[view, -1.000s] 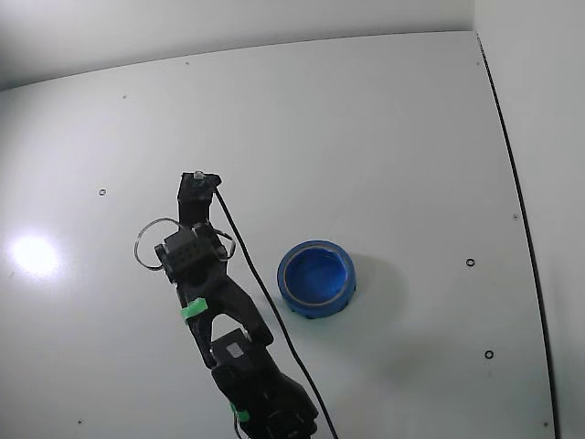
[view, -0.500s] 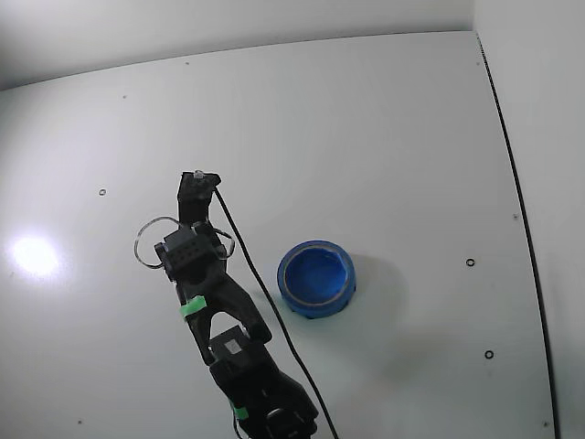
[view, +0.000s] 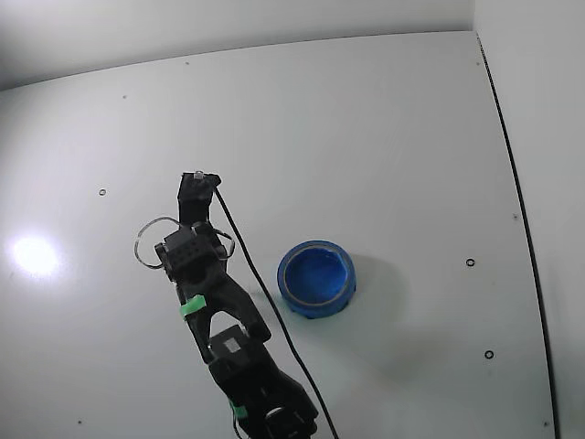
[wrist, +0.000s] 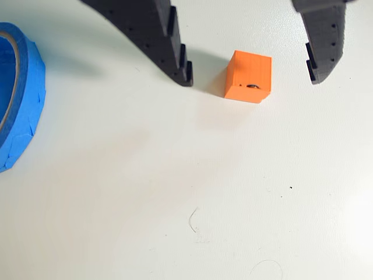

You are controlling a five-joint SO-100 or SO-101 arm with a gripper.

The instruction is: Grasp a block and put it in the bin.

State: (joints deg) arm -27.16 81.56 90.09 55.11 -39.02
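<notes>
Both pictures were bright and evenly lit from above, and the white worktop (view: 384, 137) showed one round glare spot (view: 35, 255) near the left edge of the fixed view, with its far edge bowed by the lens. In the wrist view everything was sharp: the tool (wrist: 249, 74) threw a soft grey shadow on the worktop just beside the block (wrist: 249, 76), whose lit top face was paler than its front. In the fixed view the bin (view: 316, 277) cast a faint, diffuse shadow to its right, and the dark arm (view: 215, 311) showed little detail.
</notes>
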